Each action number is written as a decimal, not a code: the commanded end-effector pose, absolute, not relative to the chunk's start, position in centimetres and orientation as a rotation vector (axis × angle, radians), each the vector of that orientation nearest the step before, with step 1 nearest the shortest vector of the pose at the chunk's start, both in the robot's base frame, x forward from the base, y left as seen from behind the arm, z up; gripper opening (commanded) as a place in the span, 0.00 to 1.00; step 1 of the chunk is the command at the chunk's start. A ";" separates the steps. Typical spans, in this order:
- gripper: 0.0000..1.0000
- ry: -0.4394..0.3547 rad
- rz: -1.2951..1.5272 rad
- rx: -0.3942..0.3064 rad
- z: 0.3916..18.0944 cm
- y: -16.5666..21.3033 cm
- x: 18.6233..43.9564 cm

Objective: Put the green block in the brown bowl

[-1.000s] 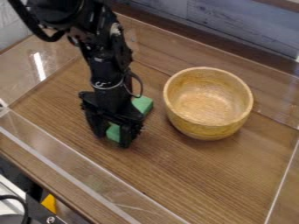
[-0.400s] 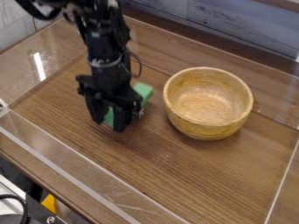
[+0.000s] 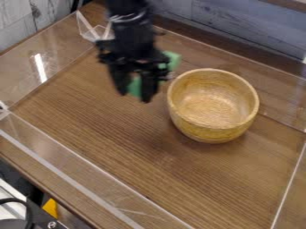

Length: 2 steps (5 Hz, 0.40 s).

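The green block (image 3: pixel 153 81) hangs above the wooden table, clamped between the black fingers of my gripper (image 3: pixel 140 89), which points straight down and is shut on it. A further bit of green shows behind the gripper's right side. The brown bowl (image 3: pixel 213 106) is a thick-walled tan wooden bowl standing to the right of the gripper, its inside bare. The held block is level with the bowl's left rim and just left of it, clear of the table.
Clear acrylic walls (image 3: pixel 131 199) ring the wooden table (image 3: pixel 107 143). Behind it runs a grey panelled wall (image 3: pixel 251 22). A black cable and a yellow piece of equipment lie off the front left corner (image 3: pixel 36 213).
My gripper closed on the green block at the table, then lifted it and carried it up and to the right, toward the bowl's left rim.
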<state>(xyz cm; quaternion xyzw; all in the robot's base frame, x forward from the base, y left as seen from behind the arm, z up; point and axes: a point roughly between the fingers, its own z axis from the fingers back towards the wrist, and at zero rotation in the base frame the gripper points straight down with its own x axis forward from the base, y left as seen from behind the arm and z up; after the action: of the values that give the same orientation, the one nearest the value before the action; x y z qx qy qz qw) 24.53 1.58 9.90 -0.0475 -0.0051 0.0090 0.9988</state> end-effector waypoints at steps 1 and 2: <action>0.00 -0.065 -0.021 -0.101 11.6 -1.3 25.5; 0.00 -0.074 -0.054 -0.104 11.7 -2.4 25.7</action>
<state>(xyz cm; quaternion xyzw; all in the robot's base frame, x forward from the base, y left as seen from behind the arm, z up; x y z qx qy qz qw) 24.76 -2.26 10.19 -0.0520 -0.0043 -0.0247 0.9983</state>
